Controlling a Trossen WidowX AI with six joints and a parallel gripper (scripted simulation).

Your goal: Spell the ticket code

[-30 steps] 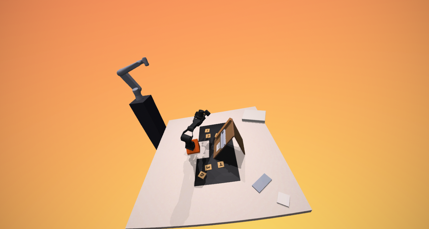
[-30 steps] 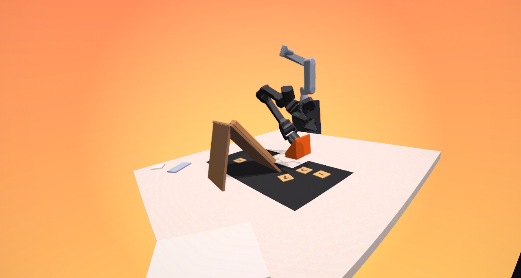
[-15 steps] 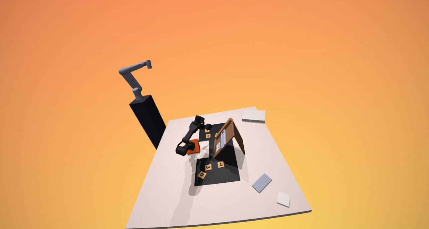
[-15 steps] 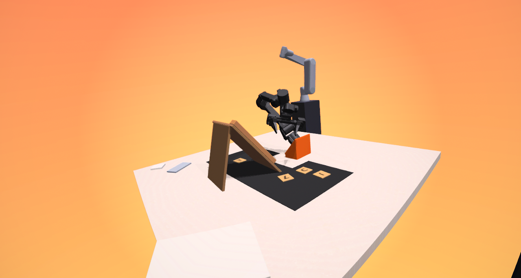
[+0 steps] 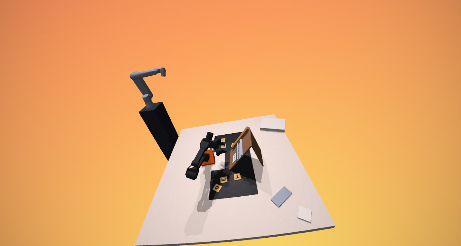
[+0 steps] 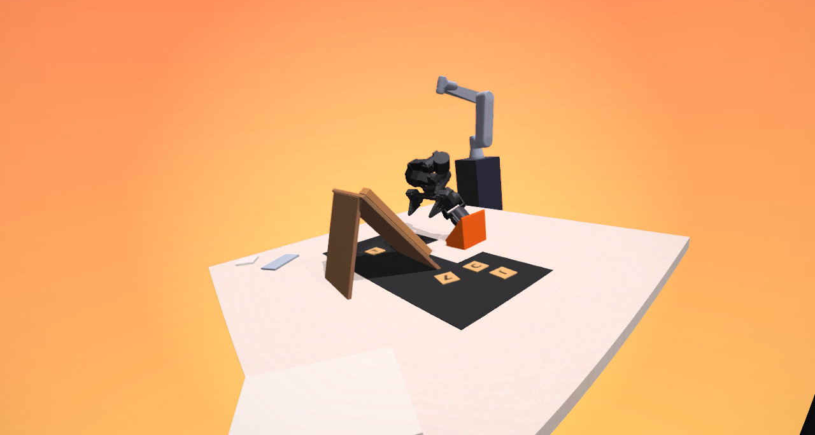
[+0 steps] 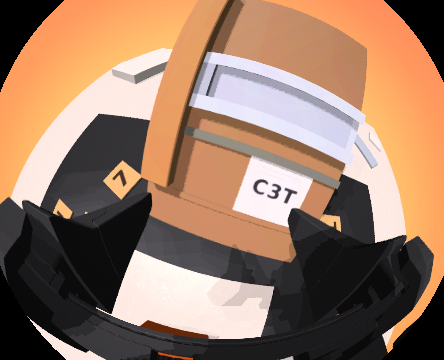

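The brown board point(image 5: 247, 146) point(image 6: 393, 230) point(image 7: 302, 35) leans as an easel. Its ticket point(image 7: 274, 192) reads C3T. The pale letter rail point(image 7: 267, 124) above it holds no tile. A T tile point(image 5: 237, 177) point(image 6: 374, 251), a 3 tile point(image 5: 223, 180) and a round-letter tile point(image 5: 217, 188) lie on the mat on one side. A 7 tile point(image 7: 123, 179) point(image 6: 446, 277), a C-like tile point(image 6: 475, 265) point(image 5: 223, 145) and a J-like tile point(image 6: 503, 272) point(image 5: 222, 140) lie on the other. My gripper point(image 5: 225, 148) point(image 6: 420, 214) point(image 7: 222, 208) is open and empty, raised in front of the board.
A black mat point(image 5: 235, 193) point(image 6: 461, 313) lies under the board. An orange block point(image 5: 211, 157) point(image 6: 474, 230) is at my arm's base. A white slab point(image 5: 273, 124), a blue-grey slab point(image 5: 281, 196) and a small white square point(image 5: 304, 214) lie on the counter. A grey arm point(image 5: 141, 83) stands beyond its edge.
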